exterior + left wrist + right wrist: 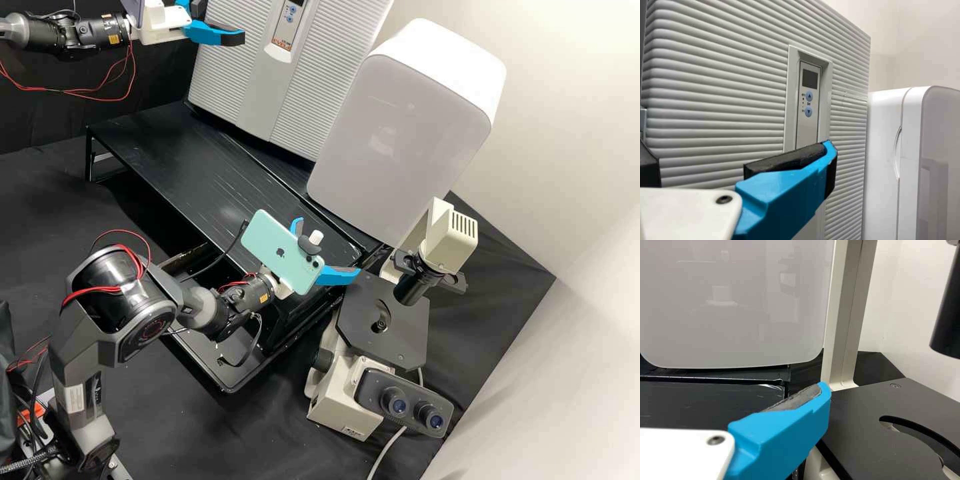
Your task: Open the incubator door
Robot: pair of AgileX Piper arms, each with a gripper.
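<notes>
Lining up is seemingly the step in hand: the left end effector [224, 23] is hanging open before the incubator [227, 73], the next move probably calling for hooking and pulling the door [715, 100]. Ribbed and pale, apparently shut, the incubator is standing on the black surface [200, 180]. The right end effector [329, 247] is hovering open near the microscope [340, 400].

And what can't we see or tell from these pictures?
- Inside the ribbed box: its front hides it, high view and left wrist view.
- Inside the white box: its front hides it, high view.
- Numbers on the little screen, if any: too small, left wrist view.
- Middle of the right claw: behind the phone, high view.
- Ribbed box's top: cut off by the high view's upper edge.
</notes>
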